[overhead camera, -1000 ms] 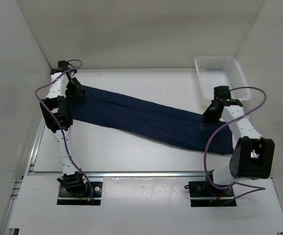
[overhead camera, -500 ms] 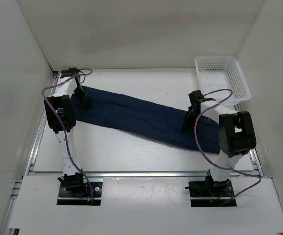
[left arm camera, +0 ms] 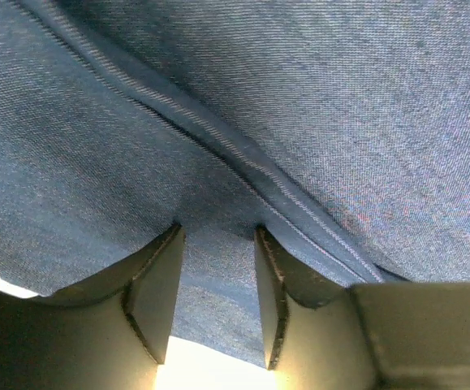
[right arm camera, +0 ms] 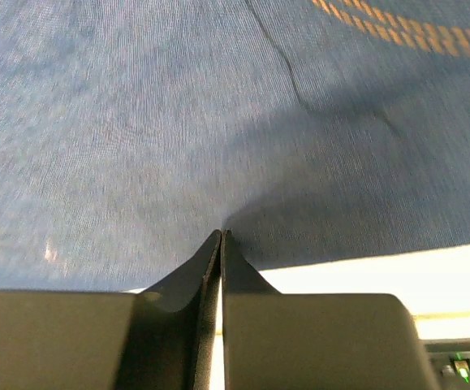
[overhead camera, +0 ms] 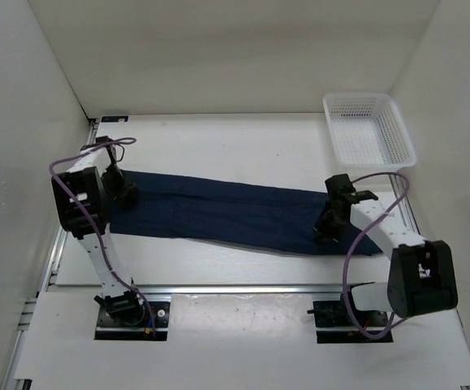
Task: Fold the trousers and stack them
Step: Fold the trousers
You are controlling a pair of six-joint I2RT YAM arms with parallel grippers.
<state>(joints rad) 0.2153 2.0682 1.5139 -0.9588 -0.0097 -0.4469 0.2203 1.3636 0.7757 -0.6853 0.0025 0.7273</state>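
Note:
The dark navy trousers (overhead camera: 226,213) lie stretched in a long band across the table, from the left rail to the right arm. At their left end my left gripper (overhead camera: 123,192) has its jaws partly closed with nothing held between the fingers (left arm camera: 157,284) and the denim lying flat beneath them; a seam runs past the right fingertip. My right gripper (overhead camera: 326,230) is at the right end, jaws pressed together on a pinch of the cloth (right arm camera: 137,122). Orange stitching (right arm camera: 397,28) shows beyond it.
A white mesh basket (overhead camera: 368,128) stands at the back right corner. White walls close in the table on three sides, and a metal rail (overhead camera: 60,236) runs along the left edge beside the left arm.
Both grippers have pulled toward the near edge with the trousers, which now lie nearer and more level. The left jaws narrowed over the cloth; the right arm swung back out to the right.

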